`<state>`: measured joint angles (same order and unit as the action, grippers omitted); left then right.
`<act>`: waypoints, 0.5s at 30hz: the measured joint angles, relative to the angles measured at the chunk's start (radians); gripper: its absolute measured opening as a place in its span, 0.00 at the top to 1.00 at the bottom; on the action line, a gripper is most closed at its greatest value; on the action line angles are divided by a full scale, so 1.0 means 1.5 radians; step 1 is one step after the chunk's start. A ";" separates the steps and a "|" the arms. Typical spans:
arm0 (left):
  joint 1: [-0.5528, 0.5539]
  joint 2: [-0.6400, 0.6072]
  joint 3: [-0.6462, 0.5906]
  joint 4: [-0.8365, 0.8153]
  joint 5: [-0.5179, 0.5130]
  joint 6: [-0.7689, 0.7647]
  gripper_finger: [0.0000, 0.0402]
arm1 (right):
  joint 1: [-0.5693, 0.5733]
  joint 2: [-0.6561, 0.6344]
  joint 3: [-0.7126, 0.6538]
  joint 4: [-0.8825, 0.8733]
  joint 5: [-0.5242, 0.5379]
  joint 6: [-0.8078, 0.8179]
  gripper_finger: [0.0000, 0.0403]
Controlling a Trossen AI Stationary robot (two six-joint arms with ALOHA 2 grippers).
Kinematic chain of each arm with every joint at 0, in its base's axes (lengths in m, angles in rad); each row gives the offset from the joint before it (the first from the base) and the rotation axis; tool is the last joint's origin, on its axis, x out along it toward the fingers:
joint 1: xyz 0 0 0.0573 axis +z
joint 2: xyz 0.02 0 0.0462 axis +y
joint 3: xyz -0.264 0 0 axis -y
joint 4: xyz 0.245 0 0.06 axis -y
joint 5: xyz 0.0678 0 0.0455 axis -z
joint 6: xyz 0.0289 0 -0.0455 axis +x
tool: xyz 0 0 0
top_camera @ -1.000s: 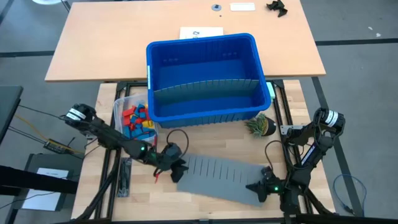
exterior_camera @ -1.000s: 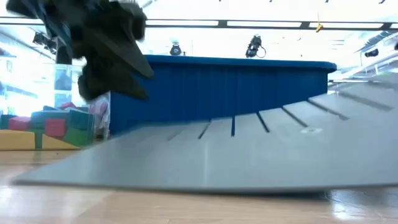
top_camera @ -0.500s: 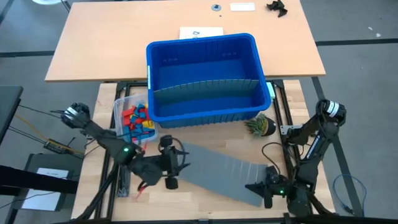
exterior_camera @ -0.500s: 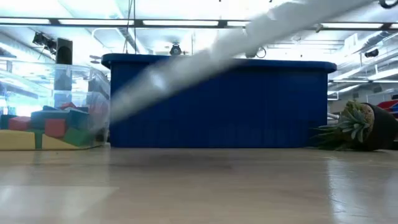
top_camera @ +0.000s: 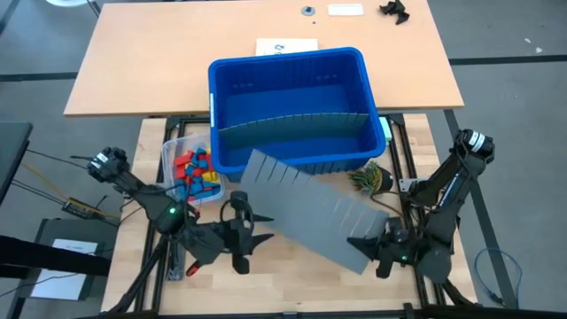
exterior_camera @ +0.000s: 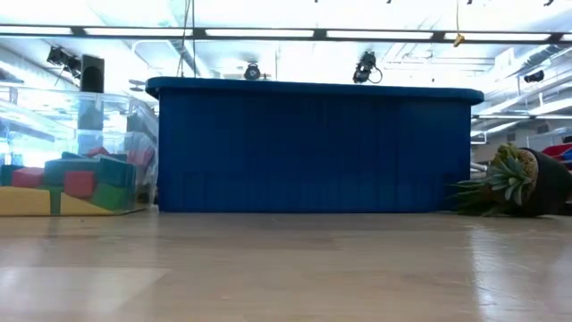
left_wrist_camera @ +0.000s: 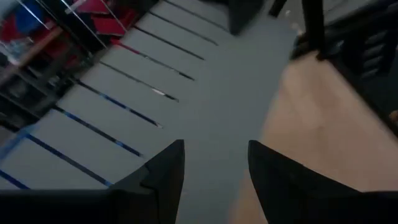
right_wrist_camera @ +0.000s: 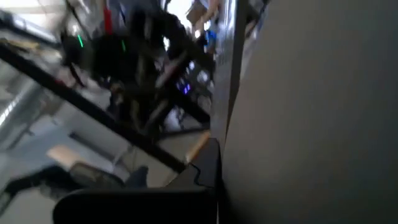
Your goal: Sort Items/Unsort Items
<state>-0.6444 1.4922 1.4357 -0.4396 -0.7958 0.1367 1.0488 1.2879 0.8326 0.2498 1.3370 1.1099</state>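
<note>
The right pincer (top_camera: 376, 257), low in the right of the high view, is clenched on the lower corner of a grey divider (top_camera: 310, 208), holding the slotted sheet up off the worktop (top_camera: 292, 275) so it slants toward the bin (top_camera: 288, 106) at upper centre. In the right wrist view the sheet fills the right half of the frame against that arm's fingers. The left pincer (top_camera: 244, 244), lower left of centre, stands released with nothing between its fingers; its wrist view looks past the 2 dark fingers (left_wrist_camera: 165, 177) onto the slotted sheet below. The blocks (top_camera: 197, 173), red, blue and yellow, sit untouched in a clear tub (top_camera: 173, 151) pressed against the bin's left side, left of centre in the high view. A small plant (top_camera: 372, 179) lies on its side just right of the bin. 1 divider (top_camera: 292, 124) already stands across the bin. By my reading the step is fitting this second sheet, probably crosswise into that 1. To do it well, I would turn the sheet upright before it reaches the rim, line a slot over the standing divider, and lower it straight. Held by only 1 corner, the sheet may sag or swing, so the free left pincer could steady the far end. Swinging low risks clipping the plant.
</note>
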 joint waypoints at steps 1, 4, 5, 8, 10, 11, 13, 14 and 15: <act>-0.003 0.008 0.000 0.004 -0.013 0.019 0.54 | -0.004 -0.005 0.000 0.029 0.008 -0.032 0.97; -0.016 0.032 -0.001 0.003 -0.063 0.094 0.54 | -0.018 -0.018 0.000 0.112 0.016 -0.134 0.97; -0.020 0.040 -0.001 0.006 -0.084 0.119 0.54 | -0.023 -0.021 0.000 0.136 0.017 -0.163 0.97; -0.027 0.064 -0.001 0.021 -0.176 0.191 0.54 | -0.036 -0.031 0.000 0.185 0.000 -0.229 0.97; -0.029 0.076 -0.001 0.035 -0.237 0.239 0.54 | -0.043 -0.032 0.000 0.208 -0.016 -0.249 0.97; -0.029 0.081 -0.001 0.050 -0.270 0.257 0.54 | -0.046 -0.031 0.000 0.217 -0.022 -0.257 0.97; -0.029 0.088 -0.001 0.076 -0.320 0.285 0.54 | -0.051 -0.032 0.000 0.225 -0.033 -0.263 0.97; -0.028 0.089 -0.001 0.091 -0.334 0.300 0.54 | -0.052 -0.032 0.000 0.225 -0.034 -0.263 0.97; -0.028 0.090 -0.001 0.100 -0.338 0.317 0.54 | -0.052 -0.032 0.000 0.225 -0.034 -0.261 0.97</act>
<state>-0.6862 1.6271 1.4342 -0.2890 -1.3023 0.6120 0.9708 1.2404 0.8330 0.5873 1.2861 0.7180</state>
